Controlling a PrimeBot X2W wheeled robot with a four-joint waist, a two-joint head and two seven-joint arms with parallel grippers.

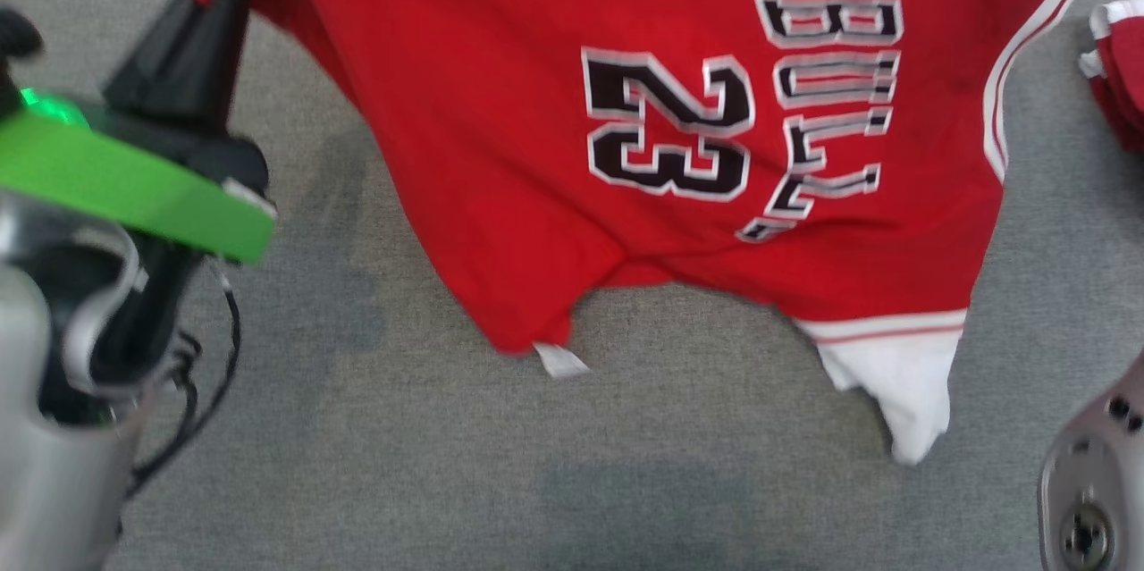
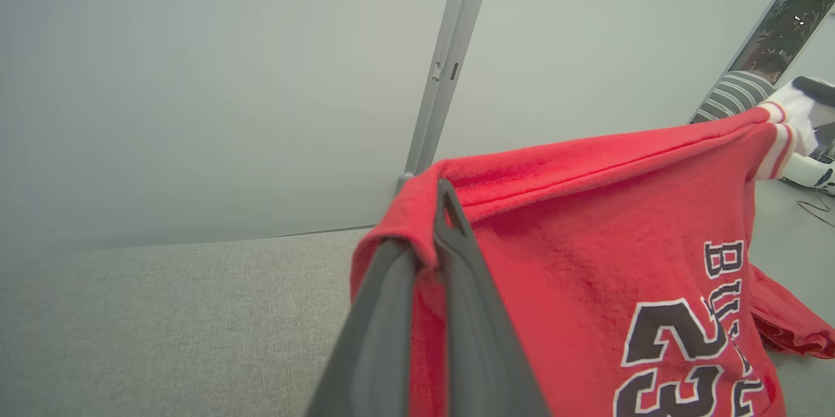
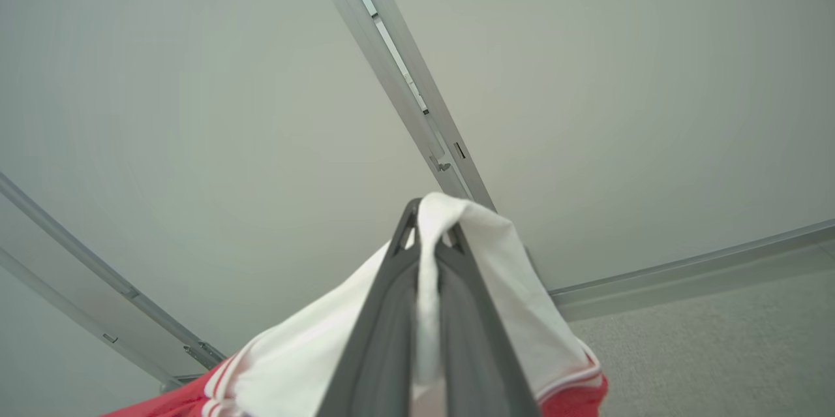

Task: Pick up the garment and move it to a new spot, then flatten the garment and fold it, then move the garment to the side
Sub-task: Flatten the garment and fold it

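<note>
One red garment [image 1: 500, 196] hangs stretched between my two pincers above the grey carpet [image 1: 402, 464].

My left pincer [image 2: 443, 198] is clenched on a red fold at one end; my right pincer [image 3: 430, 221] grips the white band at the other, the cloth pinched between its fingers. The spread cloth hides the carpet behind it. A second red-and-white bundle [image 1: 1117, 79] lies on the carpet to my right, apart from the garment. A black cable [image 1: 210, 374] loops beside my left arm. The head view gives the printed 23, the lettering and one white label [image 1: 561, 361] at the lower hem. The left wrist view adds one person in a striped top [image 2: 730, 94] beyond the garment's far end, and one plant [image 2: 805, 6]. The right wrist view shows pale wall with metal strips [image 3: 398, 91]. Whether the hem touches the carpet I cannot tell.
</note>
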